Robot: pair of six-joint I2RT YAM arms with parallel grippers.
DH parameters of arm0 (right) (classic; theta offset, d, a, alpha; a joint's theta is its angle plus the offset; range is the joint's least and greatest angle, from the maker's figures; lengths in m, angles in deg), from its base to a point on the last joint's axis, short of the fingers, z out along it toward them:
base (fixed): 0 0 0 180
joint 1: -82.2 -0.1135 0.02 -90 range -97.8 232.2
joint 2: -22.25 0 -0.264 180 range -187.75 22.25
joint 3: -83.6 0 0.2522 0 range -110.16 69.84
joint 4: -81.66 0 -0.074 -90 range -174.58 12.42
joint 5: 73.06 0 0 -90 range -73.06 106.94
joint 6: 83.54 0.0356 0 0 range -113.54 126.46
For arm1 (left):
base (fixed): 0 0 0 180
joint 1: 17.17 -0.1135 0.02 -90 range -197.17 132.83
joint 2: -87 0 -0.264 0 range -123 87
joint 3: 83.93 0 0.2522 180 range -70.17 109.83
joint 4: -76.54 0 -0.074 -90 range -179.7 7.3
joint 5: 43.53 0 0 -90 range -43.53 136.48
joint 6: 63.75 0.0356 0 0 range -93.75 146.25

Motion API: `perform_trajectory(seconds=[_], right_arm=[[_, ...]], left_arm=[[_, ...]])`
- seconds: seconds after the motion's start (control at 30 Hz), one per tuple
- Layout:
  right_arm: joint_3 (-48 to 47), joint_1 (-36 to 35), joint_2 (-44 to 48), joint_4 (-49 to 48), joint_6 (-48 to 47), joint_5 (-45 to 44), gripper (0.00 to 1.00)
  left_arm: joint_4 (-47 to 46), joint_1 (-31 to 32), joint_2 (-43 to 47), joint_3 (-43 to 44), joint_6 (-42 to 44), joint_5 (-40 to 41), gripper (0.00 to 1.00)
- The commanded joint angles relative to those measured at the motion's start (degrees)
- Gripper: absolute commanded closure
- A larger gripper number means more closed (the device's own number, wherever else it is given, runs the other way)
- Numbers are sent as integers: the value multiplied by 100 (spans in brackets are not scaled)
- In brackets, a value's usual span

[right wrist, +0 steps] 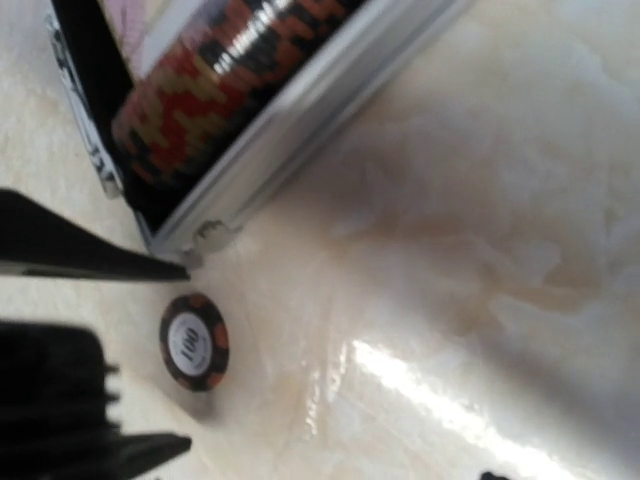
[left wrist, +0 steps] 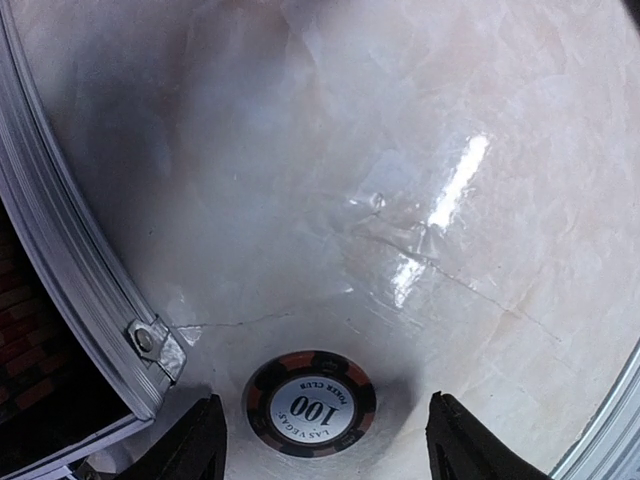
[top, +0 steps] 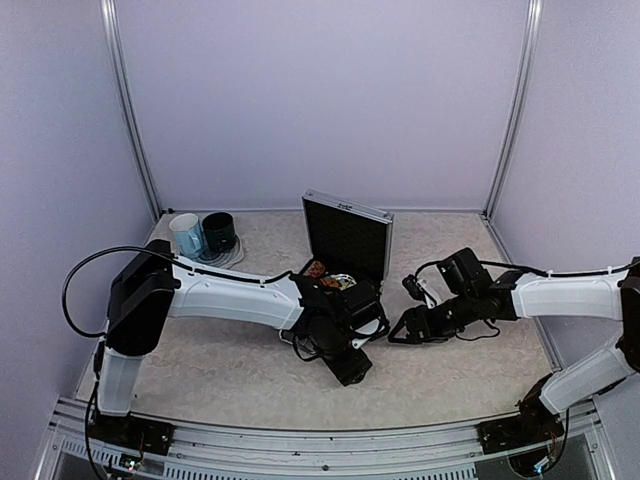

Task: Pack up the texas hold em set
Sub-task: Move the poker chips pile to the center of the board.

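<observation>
The pale, glossy tabletop [top: 200, 370] carries everything. The biggest piece on it is the silver case [top: 347, 235] in the middle of the overhead view, with its black-lined lid standing upright and the tray below partly hidden by an arm. Two mugs [top: 203, 235] sit in the upper left, well apart from it and no part of this job. The left arm [top: 230, 295] reaches in from the left of the frame to the near corner of the case. The right arm [top: 560, 295] comes in low from the right and ends near it. In the right wrist view the case runs across the top of the frame, with a row of striped chips [right wrist: 220, 80] lying on edge inside its ribbed rim.

One loose chip [left wrist: 310, 403], marked 100, lies flat on the tabletop just outside that corner, near the rim but not touching it. The left jaws stand wide apart with one finger [left wrist: 195, 445] on each side of the chip. Neither finger touches it, and they hold nothing. The right jaws are open too, and hold nothing.

The chip looks light, stiff and hard to damage, but lying flat on so slick a surface I'd expect it to skid or tip. I reckon the place to take it is across the rim at opposite edges, fingers down to the tabletop, closing gently and squarely. After that it would want turning on edge to slide into the row.
</observation>
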State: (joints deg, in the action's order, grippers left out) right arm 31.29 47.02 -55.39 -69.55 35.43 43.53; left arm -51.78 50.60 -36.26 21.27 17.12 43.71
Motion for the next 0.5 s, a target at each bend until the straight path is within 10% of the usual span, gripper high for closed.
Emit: perform_trajectory(seconds=[0.0,0.47], right_arm=[[150,58,132,-69,-60,73,33],[174,64,145,-130,-82,171,34]], left_arm=[[281,48,-198,314,37,184,32],[610,131,-576,438,82,367,45]])
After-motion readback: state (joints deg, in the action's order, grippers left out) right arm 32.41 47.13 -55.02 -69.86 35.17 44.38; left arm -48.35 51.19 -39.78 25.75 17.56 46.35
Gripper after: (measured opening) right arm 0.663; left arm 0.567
